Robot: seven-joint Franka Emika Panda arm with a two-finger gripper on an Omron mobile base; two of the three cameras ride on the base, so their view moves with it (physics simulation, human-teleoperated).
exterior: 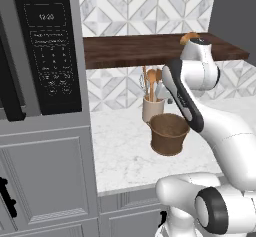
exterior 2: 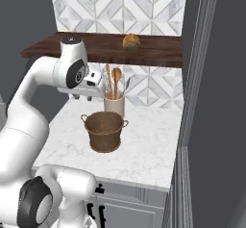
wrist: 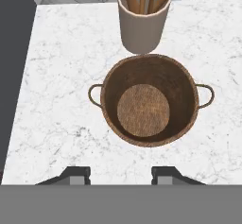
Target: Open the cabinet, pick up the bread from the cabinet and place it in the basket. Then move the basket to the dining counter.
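Item, step in hand: bread-to-basket stage, by my judgement unfinished, since the basket [wrist: 150, 106] stands empty on the marble worktop [wrist: 61, 100], its woven floor bare, and the bread [exterior 2: 130, 41] sits on the dark wooden shelf [exterior 2: 96, 49] above. Item, bread: a small golden-brown roll, up at about 1 o'clock from the basket in the right base view; in the left base view it peeks out at the shelf edge just behind my upper arm [exterior: 190, 37]. Item, basket: round, brown, two small loop handles at 3 and 9 o'clock in the hand view; touching nothing of mine. Item, utensil jar [wrist: 143, 23]: cream, holding wooden spoons, just beside the basket at 12 o'clock. Item, my gripper [wrist: 121, 175]: hanging above the worktop at the basket's 6 o'clock, looking straight down, fingers partly parted, nothing between them, touching nothing. Item, next move, as I judge it: rise to shelf height, reach to the roll, spread the fingers wider than it, close gently on its sides, then carry it down over the basket mouth, clear of the jar's spoons.
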